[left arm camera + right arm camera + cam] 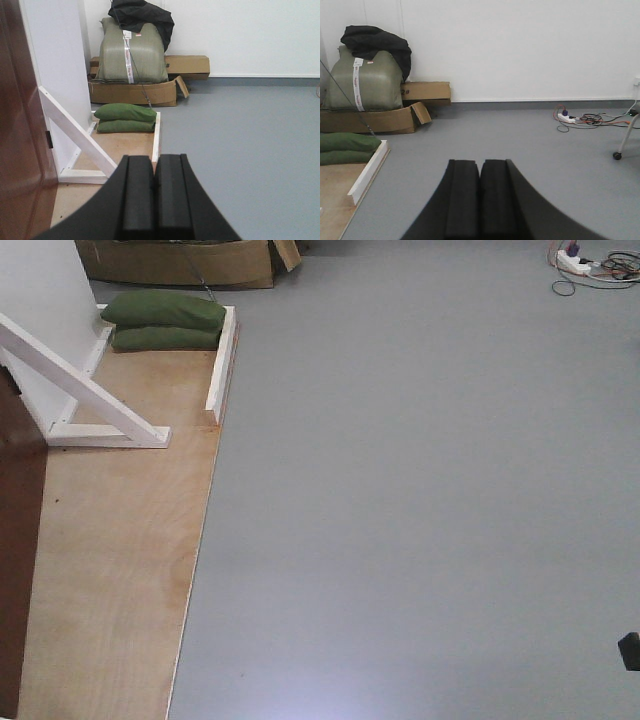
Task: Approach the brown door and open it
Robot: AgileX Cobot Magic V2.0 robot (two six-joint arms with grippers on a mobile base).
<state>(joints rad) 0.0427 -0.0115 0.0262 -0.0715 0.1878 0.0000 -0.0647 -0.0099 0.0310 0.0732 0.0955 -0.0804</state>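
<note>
The brown door fills the left edge of the left wrist view, glossy reddish-brown, seen edge-on with a small dark hinge or latch on its side; its handle is out of view. A strip of the brown door also shows at the far left of the front view. My left gripper is shut with nothing between its black pads, to the right of the door and apart from it. My right gripper is shut and empty above bare grey floor; the door does not show in its view.
A white wall panel with a white diagonal brace stands on a plywood base beside the door. Two green sandbags lie at its far end. Cardboard boxes and a green sack are behind. A power strip with cables lies at right.
</note>
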